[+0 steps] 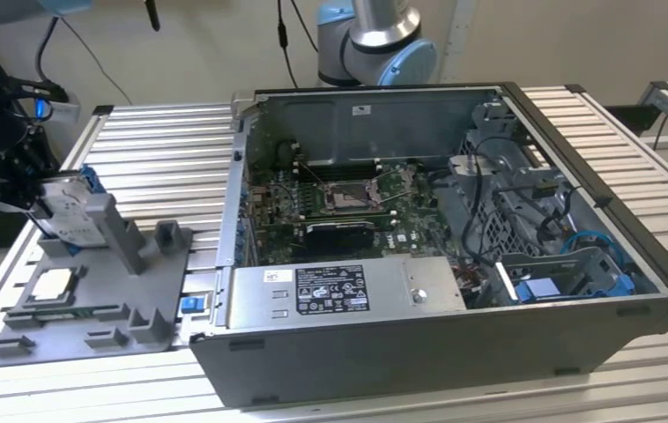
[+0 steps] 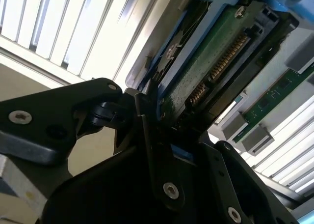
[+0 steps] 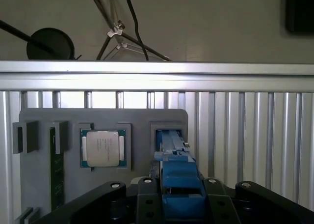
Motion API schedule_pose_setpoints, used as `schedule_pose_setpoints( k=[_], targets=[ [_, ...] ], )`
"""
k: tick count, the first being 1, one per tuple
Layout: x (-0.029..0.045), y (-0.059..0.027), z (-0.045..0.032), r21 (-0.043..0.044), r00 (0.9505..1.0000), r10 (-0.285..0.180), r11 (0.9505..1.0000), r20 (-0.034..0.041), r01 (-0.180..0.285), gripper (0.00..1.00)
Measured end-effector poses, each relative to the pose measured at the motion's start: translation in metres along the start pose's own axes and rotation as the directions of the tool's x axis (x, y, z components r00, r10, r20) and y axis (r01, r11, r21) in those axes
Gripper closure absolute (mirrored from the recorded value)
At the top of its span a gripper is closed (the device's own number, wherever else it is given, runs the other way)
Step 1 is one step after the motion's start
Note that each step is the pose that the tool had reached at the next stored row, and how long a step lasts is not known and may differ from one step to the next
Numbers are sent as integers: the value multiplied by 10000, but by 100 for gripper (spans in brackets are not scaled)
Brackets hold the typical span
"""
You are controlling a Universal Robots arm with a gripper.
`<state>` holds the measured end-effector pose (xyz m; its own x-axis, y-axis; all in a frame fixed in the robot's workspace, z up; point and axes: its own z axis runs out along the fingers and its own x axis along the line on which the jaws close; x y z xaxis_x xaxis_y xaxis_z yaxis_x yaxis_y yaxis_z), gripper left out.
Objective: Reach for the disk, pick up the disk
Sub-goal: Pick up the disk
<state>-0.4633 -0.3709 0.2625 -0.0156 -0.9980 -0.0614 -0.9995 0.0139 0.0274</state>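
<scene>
The disk [image 1: 67, 211] is a silver-grey drive with a white label in a blue bracket. It stands on edge at the exterior view's left, against a grey upright [image 1: 116, 231] of the fixture. My gripper [image 1: 38, 201] is shut on its upper end. In the first wrist view the bracket's blue edge [image 3: 179, 182] sits clamped between the black fingers [image 3: 147, 199], its far end at the fixture's slot [image 3: 169, 131]. In the second wrist view a finger [image 2: 143, 117] presses on the disk's green circuit-board side [image 2: 206, 71].
The grey fixture [image 1: 87, 295] also carries a square silver chip [image 1: 52, 284] [image 3: 103, 148] and a memory stick [image 3: 55, 175]. An open computer case [image 1: 428, 220] stands to the exterior view's right of it on the slatted aluminium table [image 1: 169, 150]. Another arm's base [image 1: 375, 44] rises behind the case.
</scene>
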Motion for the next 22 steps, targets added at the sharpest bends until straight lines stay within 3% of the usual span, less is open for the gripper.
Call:
schedule_pose_setpoints(
  k=[2,3,22],
  targets=[
    [-1,1,0,-2,9999,-2,10000,120,2,100],
    [-2,0,0,-2,9999,-2,10000,127,2,100],
    [-4,1,-6,-1,9999,1,10000,146,-1,100]
  ],
)
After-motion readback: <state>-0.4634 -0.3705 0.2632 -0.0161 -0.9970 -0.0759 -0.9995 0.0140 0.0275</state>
